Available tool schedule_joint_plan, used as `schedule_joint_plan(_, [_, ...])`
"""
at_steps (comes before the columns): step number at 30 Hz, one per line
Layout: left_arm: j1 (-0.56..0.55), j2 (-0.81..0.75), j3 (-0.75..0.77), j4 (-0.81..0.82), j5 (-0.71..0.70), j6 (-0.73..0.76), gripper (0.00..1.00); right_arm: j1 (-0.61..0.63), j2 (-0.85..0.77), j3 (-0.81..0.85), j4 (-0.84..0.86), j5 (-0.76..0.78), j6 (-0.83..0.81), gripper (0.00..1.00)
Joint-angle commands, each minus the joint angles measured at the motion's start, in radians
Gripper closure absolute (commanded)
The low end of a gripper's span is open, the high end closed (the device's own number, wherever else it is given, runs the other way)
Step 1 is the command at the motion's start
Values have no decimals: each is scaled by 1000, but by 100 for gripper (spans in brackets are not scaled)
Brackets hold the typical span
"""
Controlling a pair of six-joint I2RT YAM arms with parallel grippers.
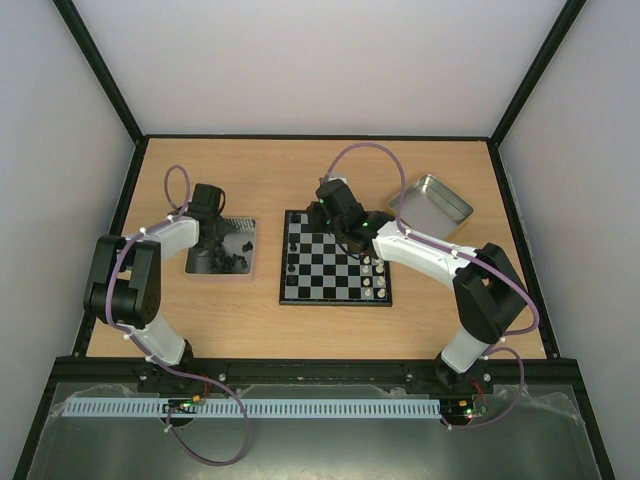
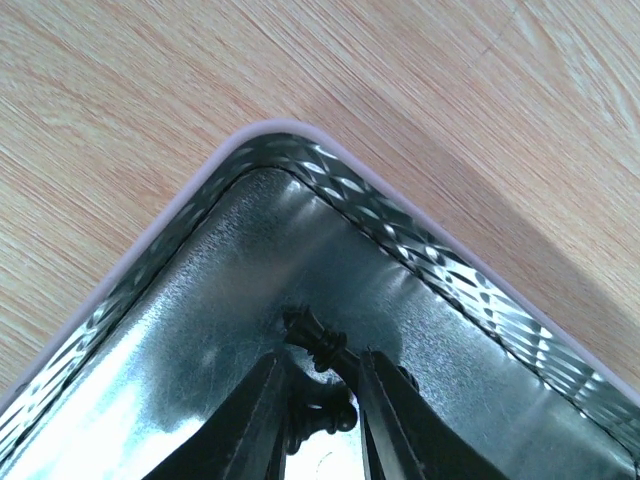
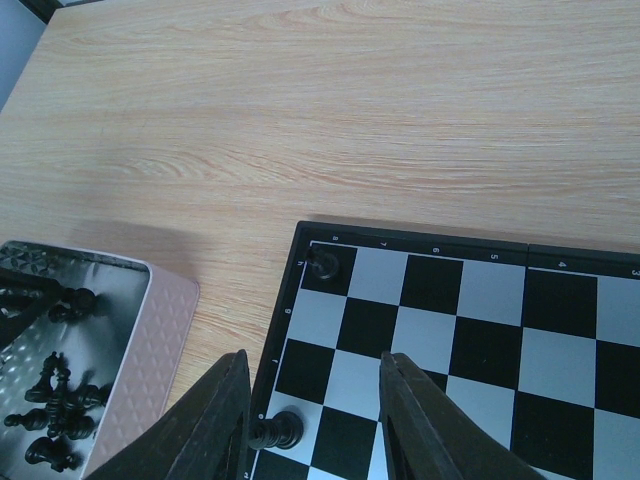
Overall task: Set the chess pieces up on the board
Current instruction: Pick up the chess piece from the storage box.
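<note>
In the left wrist view my left gripper (image 2: 322, 368) is down in a corner of the shiny tray (image 2: 200, 310). Its fingers are partly open over a small black chess piece (image 2: 318, 338) lying on its side, with another dark piece just behind it. From above, that gripper (image 1: 215, 240) sits over the tray (image 1: 250, 262) left of the board (image 1: 330, 278). My right gripper (image 3: 318, 405) hovers open over the board's (image 3: 470, 300) corner, holding nothing. One black piece (image 3: 325, 263) stands in the corner square. Another (image 3: 280, 432) stands on the edge column near the left finger.
Several more black pieces (image 3: 55, 410) lie in the pink-rimmed tray (image 3: 150, 360). Pale pieces (image 1: 375, 282) stand along the board's right side. A second metal tray (image 1: 432, 203) rests at the back right. Bare wood lies beyond the board.
</note>
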Motion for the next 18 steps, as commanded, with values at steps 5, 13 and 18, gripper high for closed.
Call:
schedule_joint_plan(5, [13,2,-30,-7,37,24,78,-5,-34,-13,19,6,12,65])
schedule_joint_plan(13, [23,15,-25,35,75,28,66,-5,-35,-13,17,5,11,65])
schedule_joint_plan(18, [22,2,-16,59,108,11,66,-5,-36,-13,14,8,9,65])
